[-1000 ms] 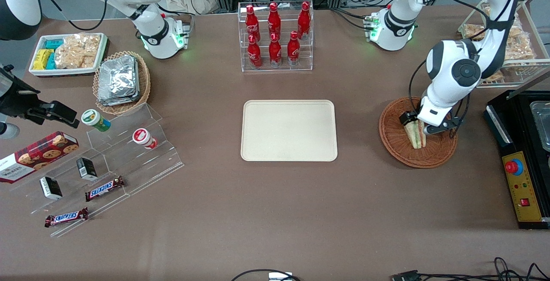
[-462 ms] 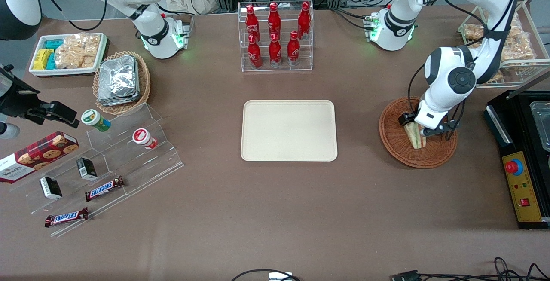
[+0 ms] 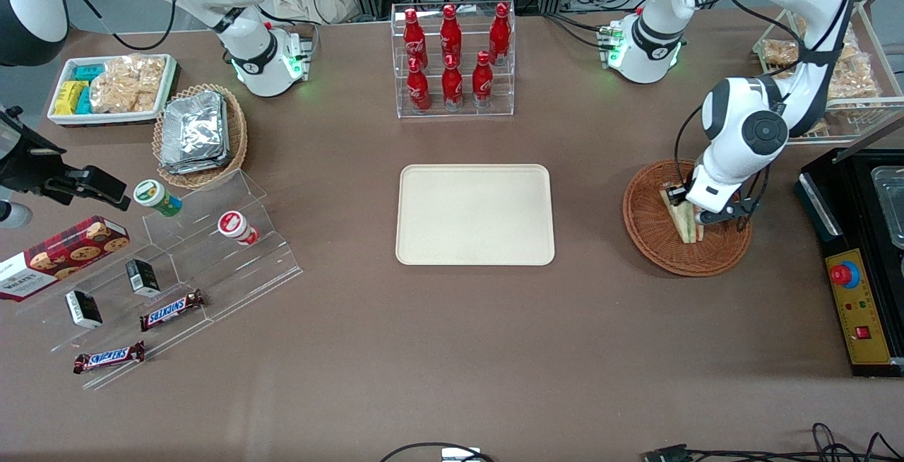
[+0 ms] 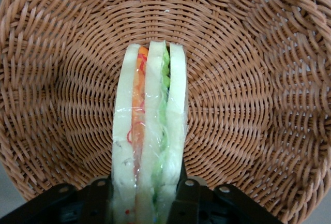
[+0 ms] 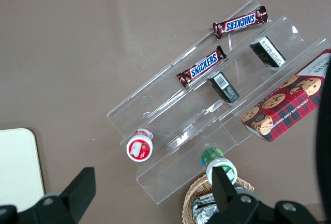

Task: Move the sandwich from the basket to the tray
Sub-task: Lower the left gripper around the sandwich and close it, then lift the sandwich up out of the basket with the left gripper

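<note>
The gripper [image 4: 145, 203] has shifted slightly over the basket [image 3: 646, 232], fingers pinching the sandwich [image 4: 150, 131]. Its long axis runs straight out from the fingers; the tray [image 3: 474, 253] lies toward the parked arm.

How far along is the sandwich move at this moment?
Early stage. Done: the gripper has reached into the basket, a finger at each side of the sandwich. In hand: the grasp; the fingers look pressed against the bread, though the sandwich is not yet clear of the basket. Left: lift it, carry it to the tray, which holds nothing, and release.
</note>
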